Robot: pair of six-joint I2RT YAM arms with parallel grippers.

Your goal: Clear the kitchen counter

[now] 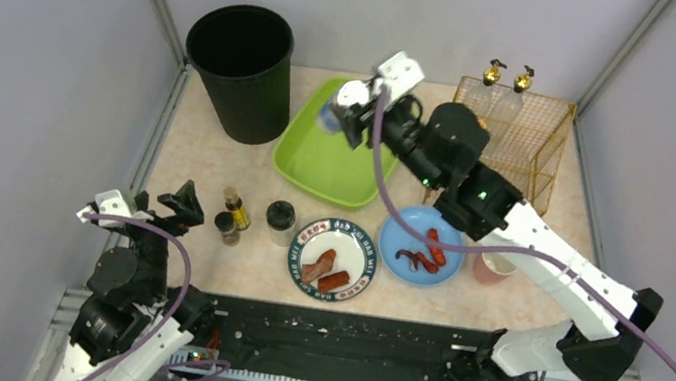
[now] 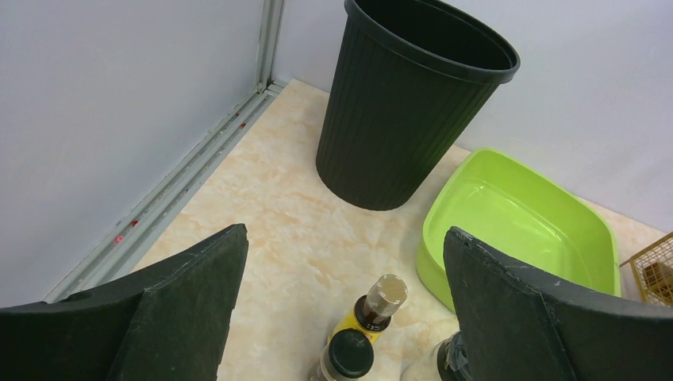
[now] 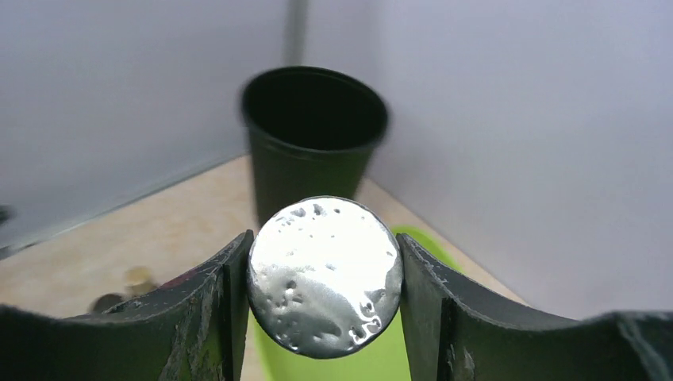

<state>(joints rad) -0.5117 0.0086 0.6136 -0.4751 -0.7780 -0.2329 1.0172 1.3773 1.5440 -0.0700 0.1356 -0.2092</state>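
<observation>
The kitchen counter (image 1: 207, 161) is pale marbled stone. My right gripper (image 1: 344, 111) is shut on a round shiny silver thing (image 3: 324, 274), held above the far left corner of the green tray (image 1: 328, 164); I cannot tell what the thing is. It shows in the top view (image 1: 329, 116) as a small silvery-blue blob. My left gripper (image 1: 178, 205) is open and empty, high above the counter at the near left, with three small bottles just ahead of it. In the left wrist view (image 2: 345, 238) its jaws stand wide apart.
A black bin (image 1: 241, 70) stands at the back left. A yellow-label bottle (image 1: 235, 208), a dark-capped jar (image 1: 227, 227) and a black-capped jar (image 1: 280, 220) stand together. Also here are a plate with sausages (image 1: 333, 259), a blue plate (image 1: 422, 247), a pink cup (image 1: 494, 268) and a wire basket (image 1: 520, 127).
</observation>
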